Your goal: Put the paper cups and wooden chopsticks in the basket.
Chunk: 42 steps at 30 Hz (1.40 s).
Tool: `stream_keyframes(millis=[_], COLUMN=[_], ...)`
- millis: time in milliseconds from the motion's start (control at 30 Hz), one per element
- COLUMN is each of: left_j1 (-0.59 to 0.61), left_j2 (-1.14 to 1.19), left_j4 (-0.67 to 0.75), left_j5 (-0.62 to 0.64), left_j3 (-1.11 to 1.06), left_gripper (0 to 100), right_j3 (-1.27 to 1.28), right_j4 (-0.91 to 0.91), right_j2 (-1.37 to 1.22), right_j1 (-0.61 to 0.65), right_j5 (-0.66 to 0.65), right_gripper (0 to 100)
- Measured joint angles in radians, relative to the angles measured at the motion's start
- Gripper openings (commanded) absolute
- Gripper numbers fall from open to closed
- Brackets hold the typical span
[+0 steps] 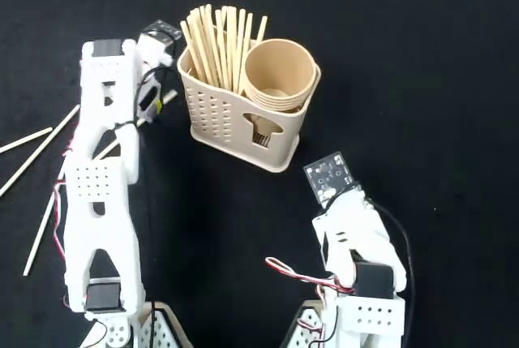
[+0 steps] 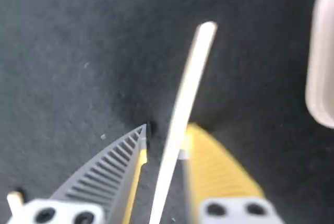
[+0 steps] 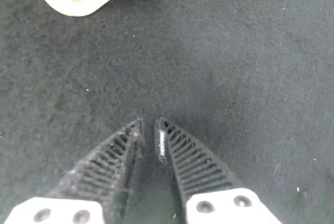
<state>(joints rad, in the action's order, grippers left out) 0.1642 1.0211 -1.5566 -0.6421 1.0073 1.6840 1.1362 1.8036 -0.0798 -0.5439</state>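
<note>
Wooden chopsticks (image 1: 219, 40) stand in the cream basket (image 1: 235, 117) beside stacked paper cups (image 1: 280, 76). Loose chopsticks (image 1: 36, 153) lie on the black table (image 1: 438, 121). The left claw (image 2: 164, 135) pinches one chopstick (image 2: 190, 72) near the basket. The right claw (image 3: 148, 127) is closed on nothing.

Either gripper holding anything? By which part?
Left gripper holds a wooden chopstick near one end, its tip poking past the fingers. Right gripper holds nothing.

One basket (image 1: 231, 117) holds a single nested stack of paper cups (image 1: 280, 72), at least four rims showing, and a bunch of wooden chopsticks (image 1: 219, 40), a dozen or so, too tightly packed to count exactly. Three loose chopsticks (image 1: 36, 153) lie on the worktop (image 1: 422, 80). A fourth chopstick (image 2: 180, 114) sits in the left tool (image 2: 166, 132).
</note>
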Motion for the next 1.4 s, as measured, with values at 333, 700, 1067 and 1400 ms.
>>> stream_keyframes(millis=[333, 700, 1067, 1400], left_j1=[0.018, 0.189, 0.249, 0.244], left_j2=[0.003, 0.003, 0.003, -0.338], left_j4=[-0.192, -0.199, -0.204, -0.203], left_j5=[0.041, 0.463, 0.956, 0.933], left_j3=[0.198, 0.489, 0.525, 0.0], left_gripper=[3, 3, 3, 3], right_j3=[0.0, 0.0, 0.0, 0.0], right_j4=[0.0, 0.0, 0.0, 0.0], right_j2=[0.0, 0.0, 0.0, 0.0], right_j1=[0.0, 0.0, 0.0, 0.0], right_j5=[0.0, 0.0, 0.0, 0.0], right_gripper=[5.3, 5.3, 5.3, 5.3])
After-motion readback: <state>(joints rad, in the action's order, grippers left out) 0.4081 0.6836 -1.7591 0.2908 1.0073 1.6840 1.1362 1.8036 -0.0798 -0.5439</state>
